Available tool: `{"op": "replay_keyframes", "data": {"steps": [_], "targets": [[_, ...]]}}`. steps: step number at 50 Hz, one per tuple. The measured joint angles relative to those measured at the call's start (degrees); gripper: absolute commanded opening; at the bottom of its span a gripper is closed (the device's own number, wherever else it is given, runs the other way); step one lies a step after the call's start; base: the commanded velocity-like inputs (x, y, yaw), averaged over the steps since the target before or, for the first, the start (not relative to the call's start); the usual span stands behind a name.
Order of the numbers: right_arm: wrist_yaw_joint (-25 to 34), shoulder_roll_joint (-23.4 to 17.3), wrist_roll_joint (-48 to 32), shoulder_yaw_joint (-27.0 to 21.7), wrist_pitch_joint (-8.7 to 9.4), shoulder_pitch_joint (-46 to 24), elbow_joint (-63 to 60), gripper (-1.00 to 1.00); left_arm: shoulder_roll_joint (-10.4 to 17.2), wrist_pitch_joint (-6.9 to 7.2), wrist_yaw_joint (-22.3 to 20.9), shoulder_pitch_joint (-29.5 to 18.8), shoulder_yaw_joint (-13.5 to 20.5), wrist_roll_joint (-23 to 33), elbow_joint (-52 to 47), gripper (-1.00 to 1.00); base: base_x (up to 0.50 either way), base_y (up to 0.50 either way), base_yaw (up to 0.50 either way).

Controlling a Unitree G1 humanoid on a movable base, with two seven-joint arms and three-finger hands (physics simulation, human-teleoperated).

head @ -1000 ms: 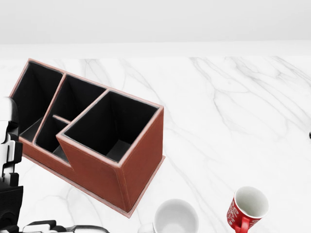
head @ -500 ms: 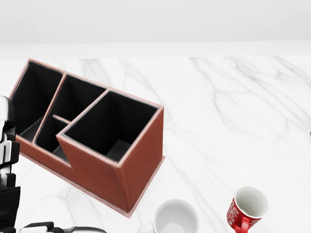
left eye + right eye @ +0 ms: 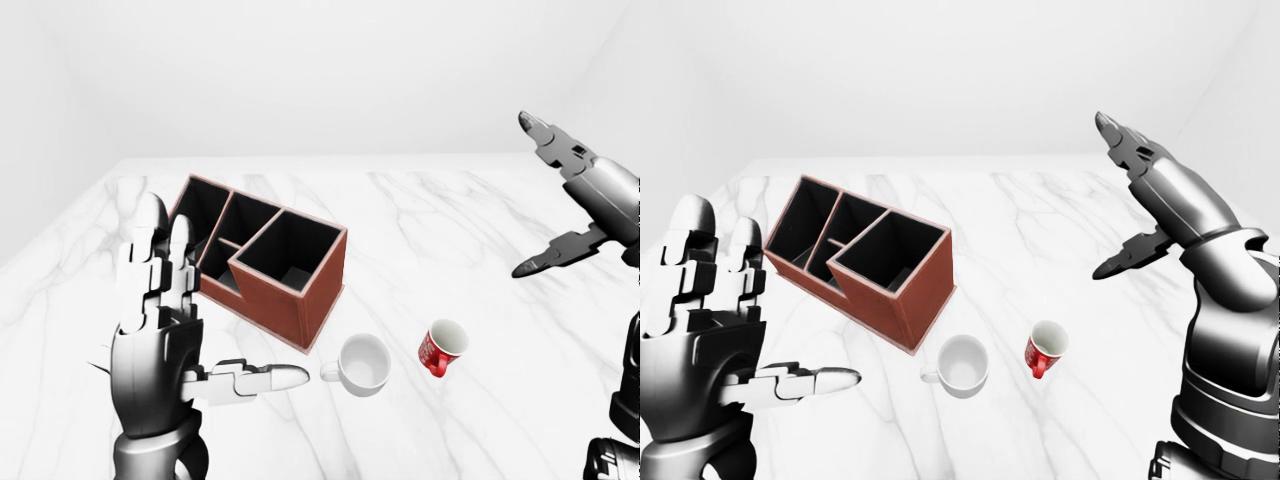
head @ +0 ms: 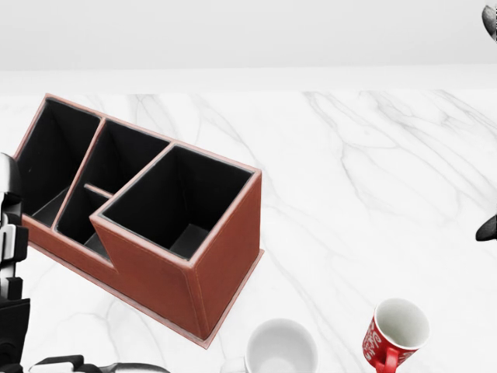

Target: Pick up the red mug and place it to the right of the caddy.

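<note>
While both hands hung spread and empty, nothing of the job was done yet.
Red mug (image 3: 441, 347) stood untouched on the marble counter (image 3: 470, 230), right of the white cup (image 3: 363, 363) and below-right of the caddy (image 3: 265, 258). Right hand (image 3: 1145, 200) was raised well above it, left hand (image 3: 165, 335) idle. Lift and placing remained. Count: one caddy, two mugs, two hands.

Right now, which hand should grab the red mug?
Probably the right hand. It is open and raised on the mug's side. The left hand, also open, stands across the white cup and caddy.
</note>
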Motion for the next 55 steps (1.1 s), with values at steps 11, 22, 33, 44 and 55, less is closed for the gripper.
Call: {"op": "replay_keyframes", "data": {"steps": [11, 22, 33, 44, 55], "targets": [[0.0, 2.8, -0.5, -0.5, 0.0, 3.7, -2.4, 1.0, -0.1, 0.0, -0.1, 0.1, 0.2, -0.1, -0.1, 1.0, 0.0, 0.0, 0.0], [0.0, 5.9, -1.6, -0.8, 0.0, 7.6, -3.7, 1.0, -0.1, 0.0, -0.2, 0.1, 0.3, -0.1, -0.2, 1.0, 0.0, 0.0, 0.0], [0.0, 8.2, -2.3, -1.2, 0.0, 10.7, -2.9, 1.0, -0.1, 0.0, -0.2, 0.0, 0.3, -0.1, -0.2, 1.0, 0.0, 0.0, 0.0], [0.0, 10.3, -3.6, -0.8, 0.0, 13.3, -0.6, 1.0, -0.1, 0.0, -0.2, 0.1, 0.3, -0.1, -0.3, 1.0, 0.0, 0.0, 0.0], [-0.3, 11.8, -4.6, 0.2, 0.0, 14.8, 2.8, 1.0, -0.1, 0.0, -0.2, 0.1, 0.3, -0.1, -0.2, 1.0, 0.0, 0.0, 0.0]]}}
